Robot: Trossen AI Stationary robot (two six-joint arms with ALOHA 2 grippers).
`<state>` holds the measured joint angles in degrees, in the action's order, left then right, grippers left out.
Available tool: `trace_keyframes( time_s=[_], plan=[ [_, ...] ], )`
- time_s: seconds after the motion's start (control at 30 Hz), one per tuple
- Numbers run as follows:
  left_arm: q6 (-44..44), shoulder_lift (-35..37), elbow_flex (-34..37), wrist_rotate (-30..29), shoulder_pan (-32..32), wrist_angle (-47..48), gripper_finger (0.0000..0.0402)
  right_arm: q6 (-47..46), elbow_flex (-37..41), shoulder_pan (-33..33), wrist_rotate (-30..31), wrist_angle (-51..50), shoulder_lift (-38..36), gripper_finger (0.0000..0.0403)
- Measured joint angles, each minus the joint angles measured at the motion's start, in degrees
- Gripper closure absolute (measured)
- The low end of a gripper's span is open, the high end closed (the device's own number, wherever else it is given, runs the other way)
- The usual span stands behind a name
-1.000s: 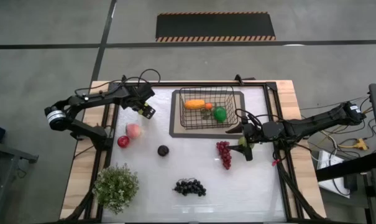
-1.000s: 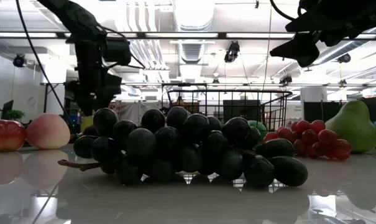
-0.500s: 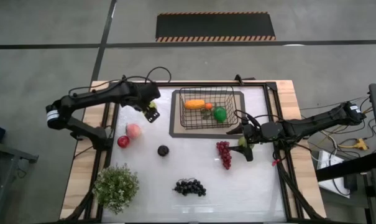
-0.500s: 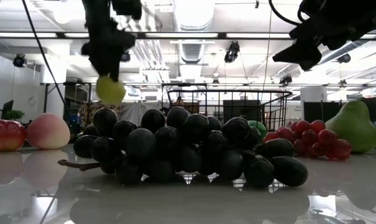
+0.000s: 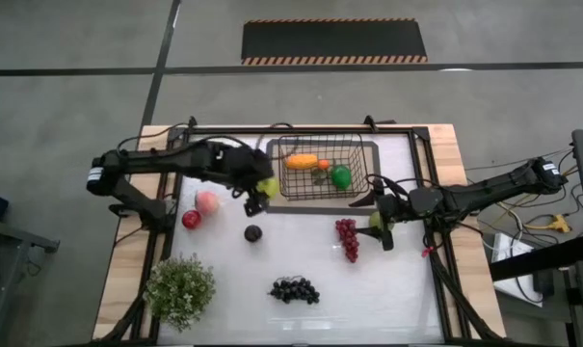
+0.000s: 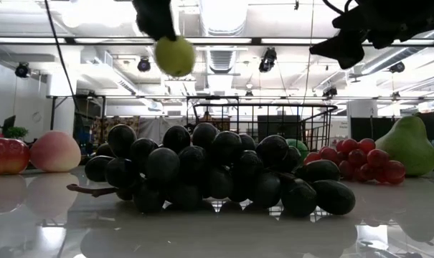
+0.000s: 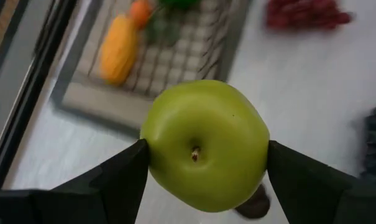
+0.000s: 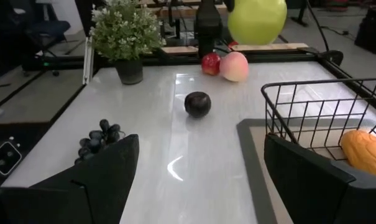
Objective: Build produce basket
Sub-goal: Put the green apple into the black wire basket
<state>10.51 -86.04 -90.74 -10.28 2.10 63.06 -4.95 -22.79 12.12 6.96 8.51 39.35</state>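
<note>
My left gripper (image 5: 259,189) is shut on a green apple (image 7: 205,144), high above the table just left of the black wire basket (image 5: 320,145); the low view shows the apple (image 6: 175,56) in the air. The basket holds an orange mango (image 5: 302,161), a green fruit (image 5: 341,175) and a small orange piece. My right gripper (image 5: 381,231) is open and empty above a green pear (image 6: 410,147). A peach (image 5: 206,202), a red apple (image 5: 191,220), a plum (image 5: 253,233), red grapes (image 5: 347,238) and dark grapes (image 5: 294,289) rest on the table. My left gripper pinches the green apple by two opposite sides (image 7: 151,155) between its two fingers (image 7: 113,180). The apple's stem dimple (image 7: 194,152) faces the wrist camera. The fingers come from above, and the apple hangs below them (image 6: 175,56), lifted clear of the table.
A bushy potted plant (image 5: 180,289) stands at the near left corner. The basket stands on a flat dark mat (image 5: 272,198) at the far middle. The white table top between the plum and the red grapes is bare.
My left gripper has risen with the green apple and gone toward the table's right, from near the far left edge to just beside the basket. The apple has been lifted clear of the table. My right gripper has kept still.
</note>
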Motion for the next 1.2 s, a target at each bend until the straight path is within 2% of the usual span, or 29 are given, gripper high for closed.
trace_keyframes(
  time_s=[0.13,0.37,0.57,0.77,0.9,1.2],
  plan=[
    [-6.21,-5.28,-5.90,2.37,-0.40,-1.15,0.0121,0.09,0.00,0.00,-0.04,-0.43,-0.34,0.0076],
    [-16.47,-15.16,-16.04,2.88,1.52,-1.16,0.0121,-0.09,0.00,0.00,-2.71,-1.21,-1.68,0.0076],
    [-21.50,-21.35,-20.03,3.21,5.42,-1.12,0.0121,-1.01,0.00,0.00,-2.69,-3.85,-4.50,0.0076],
    [-21.21,-25.24,-20.61,3.28,10.89,-5.14,0.0121,-1.11,0.33,0.00,-2.69,-5.01,-6.43,0.0076],
    [-16.43,-27.69,-20.54,3.40,14.15,-9.26,0.0121,-1.14,0.64,0.00,-2.51,-4.98,-6.56,0.0076],
    [-15.32,-32.62,-20.28,4.24,14.86,-9.52,0.0121,-3.04,2.87,-0.02,-2.43,-4.20,-6.69,0.0076]
  ],
)
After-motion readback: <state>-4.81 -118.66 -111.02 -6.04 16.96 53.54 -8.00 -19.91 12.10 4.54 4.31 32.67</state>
